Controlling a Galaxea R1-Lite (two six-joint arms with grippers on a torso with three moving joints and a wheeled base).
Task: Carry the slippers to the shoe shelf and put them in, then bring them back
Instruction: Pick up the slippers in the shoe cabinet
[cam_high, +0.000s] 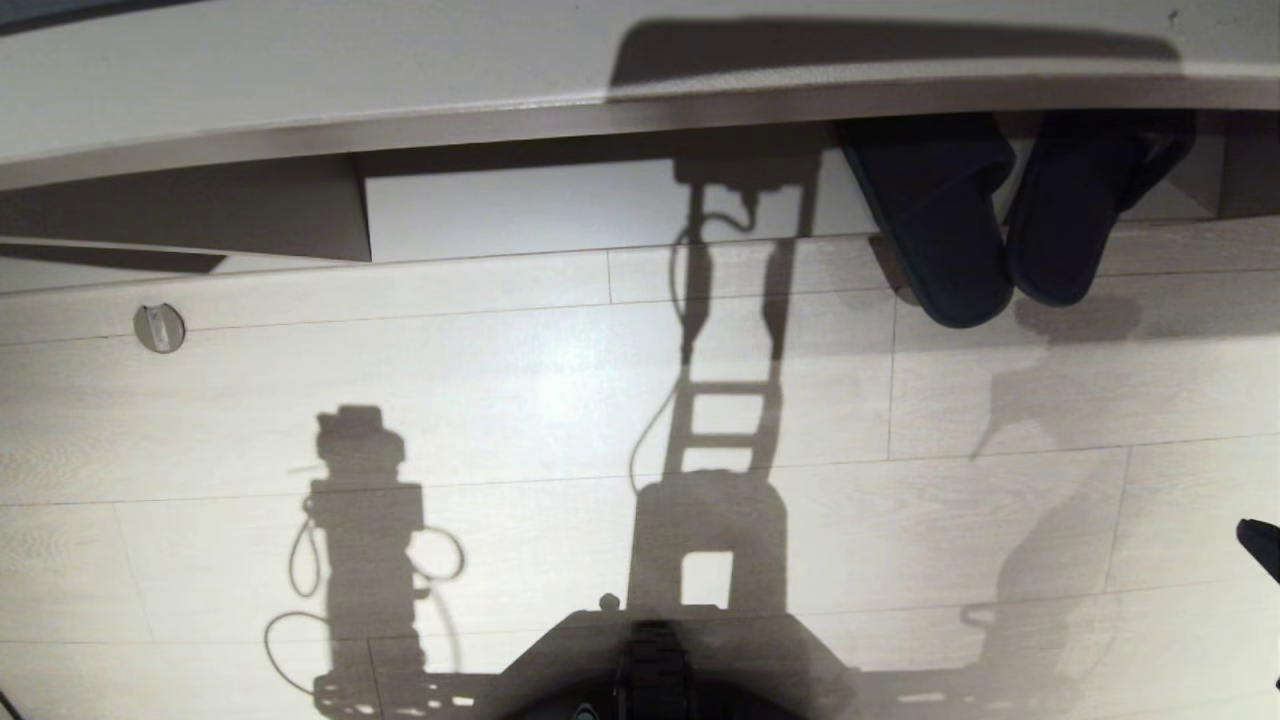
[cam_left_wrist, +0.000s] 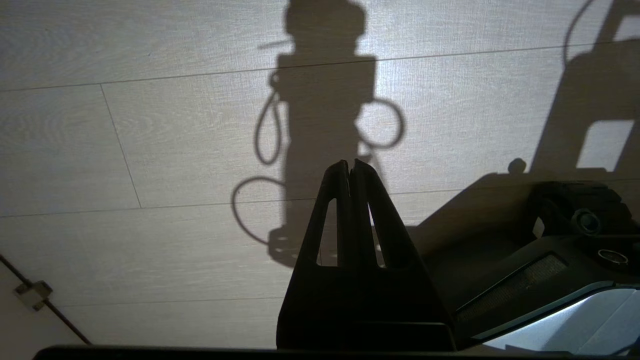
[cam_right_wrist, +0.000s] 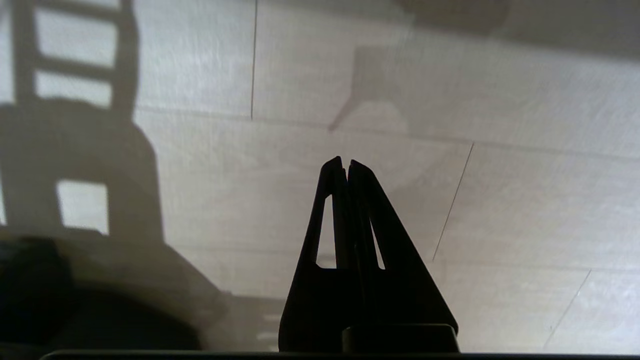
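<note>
Slippers: pair of black soft-fabric slippers (cam_high: 1000, 225) on the shoe shelf's white bottom board, toes under a ledge.
Claws: left claw (cam_left_wrist: 351, 167) and right claw (cam_right_wrist: 345, 165) closed, empty.
Risk: the overhang may block a grasp.

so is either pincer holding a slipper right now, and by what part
Nothing is held. The left pincer and right pincer are both shut on nothing over bare floor; the slippers lie half under the furniture edge.

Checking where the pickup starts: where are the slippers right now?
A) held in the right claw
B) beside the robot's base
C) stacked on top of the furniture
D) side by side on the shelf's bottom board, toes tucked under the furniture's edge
D: in the head view the slippers lie side by side on the shelf's bottom board, far ends under the edge; both claws are shut on nothing.
</note>
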